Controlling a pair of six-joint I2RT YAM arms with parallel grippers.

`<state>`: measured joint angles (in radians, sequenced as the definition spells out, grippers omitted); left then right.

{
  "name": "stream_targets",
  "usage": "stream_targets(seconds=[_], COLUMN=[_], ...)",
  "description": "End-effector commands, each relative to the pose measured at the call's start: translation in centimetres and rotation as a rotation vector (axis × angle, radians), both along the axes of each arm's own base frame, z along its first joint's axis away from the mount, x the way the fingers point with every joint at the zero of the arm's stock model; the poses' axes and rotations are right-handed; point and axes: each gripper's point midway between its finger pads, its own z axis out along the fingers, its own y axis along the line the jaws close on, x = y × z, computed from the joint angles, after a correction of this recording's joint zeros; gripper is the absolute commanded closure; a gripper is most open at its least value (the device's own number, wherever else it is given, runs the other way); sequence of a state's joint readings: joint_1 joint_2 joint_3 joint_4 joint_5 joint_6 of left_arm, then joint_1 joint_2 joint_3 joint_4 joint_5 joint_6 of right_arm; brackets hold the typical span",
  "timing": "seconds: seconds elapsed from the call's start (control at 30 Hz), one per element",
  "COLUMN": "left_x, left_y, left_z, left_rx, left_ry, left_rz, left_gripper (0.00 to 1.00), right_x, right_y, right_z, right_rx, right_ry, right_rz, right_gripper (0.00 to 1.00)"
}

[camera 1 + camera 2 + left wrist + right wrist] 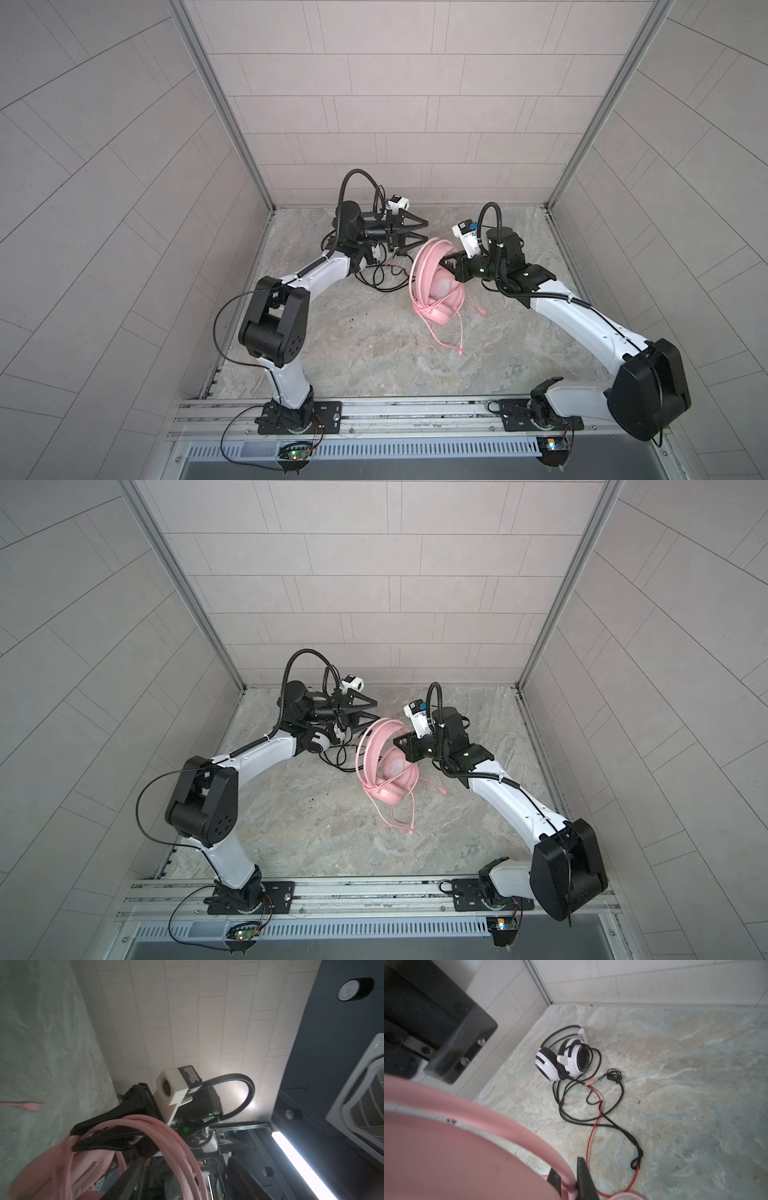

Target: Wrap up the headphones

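Right of centre, your right claw (445,262) pinches the pink headphones (440,286) by the band, propping them upright for winding. Your left claw (426,231) hangs spread just beside them, and the white-and-black headphones (566,1059) wait far left.

The front strip of the tabletop (374,374) lies bare, giving open passage from the front edge. Farther back, the middle is blocked by pink headphones (440,286) standing on end, their pink cable (446,332) trailing nearward. Loose black cable (623,1093) and white-and-black headphones (566,1057) crowd the far left corner by the wall (581,987).
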<state>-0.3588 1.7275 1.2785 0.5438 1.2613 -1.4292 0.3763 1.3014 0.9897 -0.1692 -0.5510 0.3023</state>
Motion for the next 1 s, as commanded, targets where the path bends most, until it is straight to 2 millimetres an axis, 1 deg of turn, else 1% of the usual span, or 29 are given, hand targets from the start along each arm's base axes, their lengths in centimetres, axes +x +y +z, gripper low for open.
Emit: stream_targets(seconds=[0.0,0.03,0.1,0.2,0.27,0.33,0.4,0.47,0.53,0.57,0.6,0.8,0.83,0.9,0.97], left_x=[-1.7,-2.2,-2.6,-3.1,-3.8,-5.2,-6.6,-7.7,-8.1,-8.3,-8.4,-7.9,-7.7,-6.9,-6.6], left_y=[5.3,6.2,6.6,8.7,9.1,8.5,7.9,7.0,6.1,5.4,5.0,2.4,2.0,1.7,0.6], left_z=[-4.6,-4.8,-4.1,-3.8,-3.1,-2.0,-1.6,-1.8,-2.0,-2.3,-2.5,-3.8,-4.2,-4.8,-5.6], left_rx=[0.658,0.717,0.68,0.815,0.828,0.819,0.875,0.972,1.029,1.037,1.046,1.16,1.197,1.25,1.231], left_ry=[-0.257,-0.256,-0.242,-0.346,-0.422,-0.514,-0.612,-0.718,-0.792,-0.819,-0.834,-0.89,-0.903,-0.899,-0.864], left_rz=[0.127,0.096,0.068,0.124,0.143,0.126,0.083,0.042,0.024,0.004,-0.009,-0.049,-0.048,-0.031,-0.047], left_gripper=[0.2,0.19,0.21,0.19,0.18,0.16,0.15,0.13,0.12,0.08,0.08,0.06,0.04,0.04,0.04], right_x=[0.0,0.2,0.2,0.1,0.0,-0.1,-0.2,-0.2,-0.1,-0.1,-0.1,-0.5,-0.6,-0.8,-0.9], right_y=[-1.4,-1.8,-2.4,-3.5,-4.3,-5.0,-5.3,-5.4,-5.3,-5.1,-5.0,-4.4,-4.2,-3.9,-3.5], right_z=[0.7,0.5,0.0,-0.7,-1.2,-1.8,-2.3,-2.6,-2.7,-2.5,-2.5,-2.4,-2.4,-2.3,-2.4], right_rx=[-0.048,-0.066,-0.113,-0.231,-0.289,-0.365,-0.455,-0.498,-0.531,-0.538,-0.541,-0.596,-0.594,-0.597,-0.608], right_ry=[0.01,0.027,0.06,0.085,0.111,0.131,0.139,0.151,0.148,0.143,0.138,0.133,0.129,0.123,0.117], right_rz=[-0.014,-0.019,-0.022,-0.024,-0.042,-0.061,-0.072,-0.075,-0.081,-0.079,-0.077,-0.052,-0.045,-0.044,-0.041], right_gripper=[0.98,0.98,0.98,0.97,0.97,0.98,0.98,0.97,0.98,0.98,0.98,0.97,0.97,0.97,0.97])
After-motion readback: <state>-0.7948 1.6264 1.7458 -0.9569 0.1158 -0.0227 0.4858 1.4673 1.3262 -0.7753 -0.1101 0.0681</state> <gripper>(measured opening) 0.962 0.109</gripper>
